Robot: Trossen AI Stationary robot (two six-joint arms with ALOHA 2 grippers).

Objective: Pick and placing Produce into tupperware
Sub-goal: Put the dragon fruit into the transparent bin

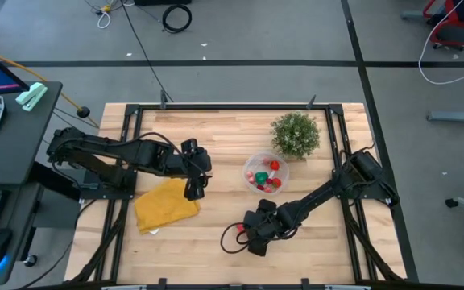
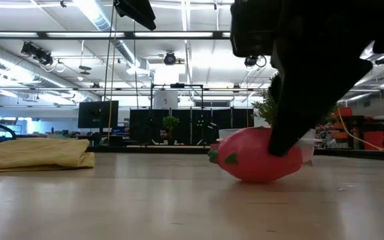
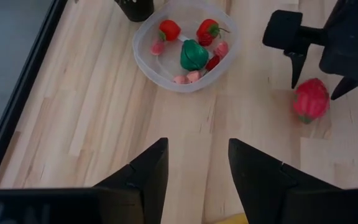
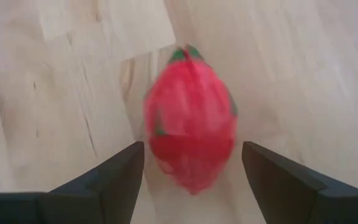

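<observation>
The pale wooden slatted table (image 1: 216, 129) carries everything. Beyond the left gripper, past its fingertips, stands the round clear plastic tupperware (image 1: 265, 173), holding red, pink and green toy pieces. The right gripper is low at the tabletop, fingers spread apart, with the red strawberry-like toy (image 4: 190, 118) lying between them, ungrasped. The left gripper (image 3: 197, 163) hovers spread and empty, the yellow folded cloth (image 1: 166, 205) beneath it.

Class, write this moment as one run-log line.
right tool: open, straddling strawberry on table | left tool: open, waiting above table | bowl: holds several pieces
</observation>
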